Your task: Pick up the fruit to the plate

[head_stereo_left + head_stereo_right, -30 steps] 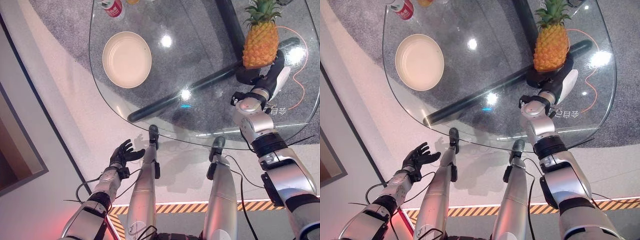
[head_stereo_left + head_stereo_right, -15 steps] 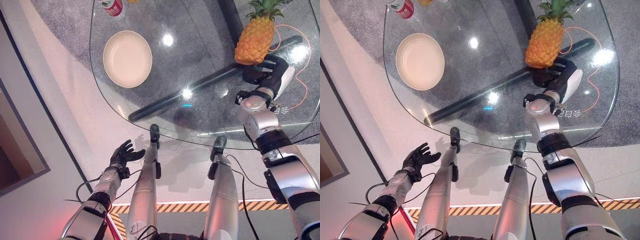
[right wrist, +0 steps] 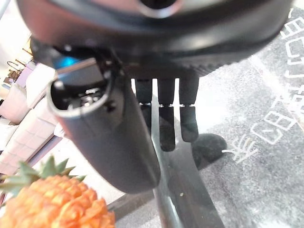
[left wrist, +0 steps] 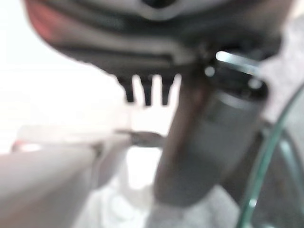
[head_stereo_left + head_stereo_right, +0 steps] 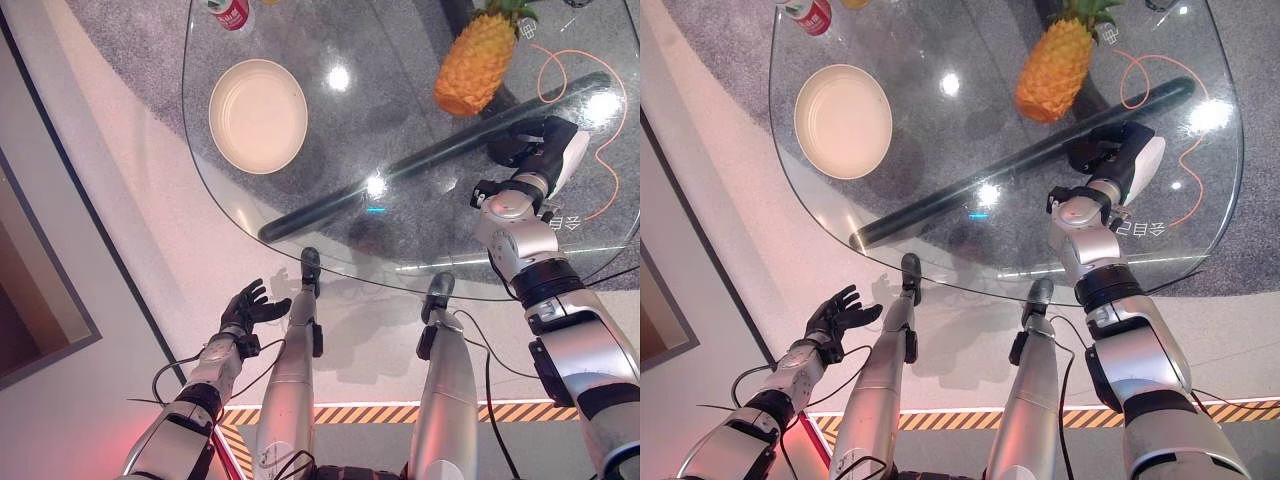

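Worktop [image 5: 400, 250] — round glass top. The pineapple [image 5: 473, 68] now lies on its side near the far right edge, crown pointing off the far rim; a second ago it lay just beyond the right hand, half a second ago it had already shifted a little to the left. It has turned and slid out of reach of the fingers — no grasp was made.

Plate [image 5: 258, 116] sits empty near the far left edge, well apart from the fruit. Red can [image 5: 228, 12] at the far rim beyond it.

Right hand [image 5: 535, 145] rests over the right side of the worktop, fingers closed, holding nothing. Left hand [image 5: 247, 305] hangs below the near edge, fingers spread, idle.

Judgement: task set back — the grasp needs redoing on a lying, roll-prone fruit.
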{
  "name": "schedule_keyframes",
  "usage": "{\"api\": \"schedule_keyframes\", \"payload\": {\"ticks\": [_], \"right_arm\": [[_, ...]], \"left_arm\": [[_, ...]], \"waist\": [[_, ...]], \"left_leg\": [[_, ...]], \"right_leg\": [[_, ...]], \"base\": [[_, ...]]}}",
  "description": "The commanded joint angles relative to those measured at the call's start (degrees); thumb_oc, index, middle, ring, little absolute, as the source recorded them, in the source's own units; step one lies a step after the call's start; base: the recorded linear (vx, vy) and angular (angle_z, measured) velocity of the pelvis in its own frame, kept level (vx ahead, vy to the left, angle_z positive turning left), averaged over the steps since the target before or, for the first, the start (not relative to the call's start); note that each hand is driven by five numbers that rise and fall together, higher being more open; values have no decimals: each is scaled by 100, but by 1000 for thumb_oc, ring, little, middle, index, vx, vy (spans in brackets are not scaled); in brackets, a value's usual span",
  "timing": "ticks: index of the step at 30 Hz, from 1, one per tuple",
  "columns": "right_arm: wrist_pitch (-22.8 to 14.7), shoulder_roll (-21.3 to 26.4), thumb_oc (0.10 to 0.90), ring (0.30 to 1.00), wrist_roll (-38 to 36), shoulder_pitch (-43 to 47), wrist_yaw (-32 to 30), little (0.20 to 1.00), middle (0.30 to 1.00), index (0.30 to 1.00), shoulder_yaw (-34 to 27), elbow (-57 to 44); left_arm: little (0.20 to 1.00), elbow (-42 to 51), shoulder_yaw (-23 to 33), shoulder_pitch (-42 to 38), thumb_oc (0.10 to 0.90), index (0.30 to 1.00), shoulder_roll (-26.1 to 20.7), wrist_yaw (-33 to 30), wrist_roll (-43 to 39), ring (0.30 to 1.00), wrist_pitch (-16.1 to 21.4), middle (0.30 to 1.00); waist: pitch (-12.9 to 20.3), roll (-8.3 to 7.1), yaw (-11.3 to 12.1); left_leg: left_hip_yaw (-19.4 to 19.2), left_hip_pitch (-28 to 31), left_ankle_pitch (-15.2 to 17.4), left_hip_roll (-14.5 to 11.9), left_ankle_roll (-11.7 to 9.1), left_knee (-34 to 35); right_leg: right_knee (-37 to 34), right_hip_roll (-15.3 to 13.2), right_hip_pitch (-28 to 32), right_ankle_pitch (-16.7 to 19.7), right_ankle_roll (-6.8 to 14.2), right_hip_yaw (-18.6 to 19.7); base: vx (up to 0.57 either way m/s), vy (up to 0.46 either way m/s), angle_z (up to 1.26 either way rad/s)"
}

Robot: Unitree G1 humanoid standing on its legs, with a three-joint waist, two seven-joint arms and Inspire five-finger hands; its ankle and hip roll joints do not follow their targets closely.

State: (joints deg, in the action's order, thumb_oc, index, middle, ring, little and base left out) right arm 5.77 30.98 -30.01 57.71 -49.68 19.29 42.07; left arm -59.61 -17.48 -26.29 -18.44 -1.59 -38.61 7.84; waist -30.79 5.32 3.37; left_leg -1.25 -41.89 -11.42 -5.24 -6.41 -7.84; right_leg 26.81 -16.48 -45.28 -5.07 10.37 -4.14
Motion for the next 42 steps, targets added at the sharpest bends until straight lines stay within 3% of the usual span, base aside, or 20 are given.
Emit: {"api": "schedule_keyframes", "payload": {"ticks": [1, 11, 14, 15, 28, 35, 42], "right_arm": [[-293, 378, 100, 300, 141, 504, -84, 200, 300, 300, 107, -288], [-585, 387, 103, 302, 512, 441, -371, 203, 302, 302, 14, -637], [-650, 373, 668, 787, 736, 362, -483, 768, 787, 787, -65, -973], [-757, 350, 800, 900, 820, 286, -547, 900, 900, 900, -126, -1191], [-962, 243, 800, 900, 1331, -57, -692, 900, 900, 900, -404, -2611], [-811, 161, 800, 900, 1501, -120, -561, 900, 900, 900, -434, -3160], [-775, 47, 800, 900, 1017, -131, -359, 900, 900, 900, -400, -3318]], "left_arm": [[900, -107, -185, 140, 800, 900, -185, 9, -200, 900, 41, 900], [900, -39, -188, 194, 800, 900, -163, -15, -227, 900, 59, 900], [900, -2, -190, 213, 800, 900, -136, -63, -233, 900, 51, 900], [900, 20, -189, 231, 800, 900, -118, -82, -236, 900, 60, 900], [900, 60, -65, 316, 800, 900, -50, -91, -243, 900, 120, 900], [900, 120, -20, 393, 800, 900, 30, -103, -197, 900, 121, 900], [900, 75, -16, 413, 800, 900, 71, -43, -200, 900, 148, 900]], "waist": [[99, 75, 33], [99, 87, 6], [99, 80, -22], [99, 75, -40], [99, 55, -144], [99, 56, -152], [99, 30, -128]], "left_leg": [[88, -79, 608, -130, -63, -635], [79, -72, 599, -124, -62, -604], [78, -78, 594, -128, -64, -593], [70, -76, 586, -123, -61, -569], [10, -35, 535, -127, -54, -456], [-6, 9, 492, -130, -50, -404], [-27, 97, 459, -133, -50, -340]], "right_leg": [[-935, -53, 75, 987, -103, -452], [-975, -39, 79, 1003, -94, -437], [-979, -32, 64, 1006, -81, -417], [-1002, -21, 62, 1015, -75, -409], [-1120, 1, 84, 1051, -70, -355], [-1156, -4, 127, 1060, -79, -348], [-1231, -24, 234, 1085, -81, -392]], "base": [[0, 0, 0], [0, 0, 0], [0, 0, 0], [0, 0, 0], [-2, 7, 0], [0, 0, 0], [2, 21, 0]]}}
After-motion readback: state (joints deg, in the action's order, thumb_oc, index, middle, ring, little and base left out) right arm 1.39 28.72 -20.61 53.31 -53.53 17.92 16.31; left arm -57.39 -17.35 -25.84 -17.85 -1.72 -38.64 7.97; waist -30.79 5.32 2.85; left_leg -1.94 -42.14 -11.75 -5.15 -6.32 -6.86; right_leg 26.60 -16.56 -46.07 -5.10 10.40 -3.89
